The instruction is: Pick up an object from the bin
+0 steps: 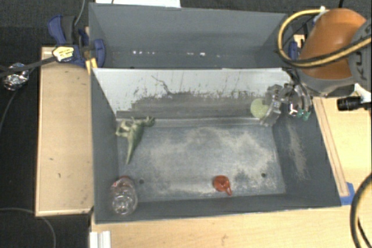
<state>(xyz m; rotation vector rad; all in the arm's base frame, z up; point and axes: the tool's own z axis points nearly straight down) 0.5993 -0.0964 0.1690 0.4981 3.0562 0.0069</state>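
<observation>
- Step in hand, by judgement: the approach to a grasp, with the hand (274, 108) low at the far right corner of the grey bin (305, 183), close under the back wall.
- Nearest thing: a pale yellow-green round thing (258, 107), touching or just beside the left side of the hand, at the foot of the back wall.
- State of the hand: cannot tell. Wide, narrow or clamped is not readable, and the round thing is not clearly within it.
- Next move, probably: settle squarely round the round thing and close, then lift straight up. Little room to spare between back wall and right wall, so a nudge could roll the thing away along the floor.
- Elsewhere in the bin, all well apart from the hand:
  - a green toy figure (133, 128) at the far left
  - a clear plastic bottle (123, 194) in the near left corner
  - a small red thing (221, 184) by the near wall, about midway
</observation>
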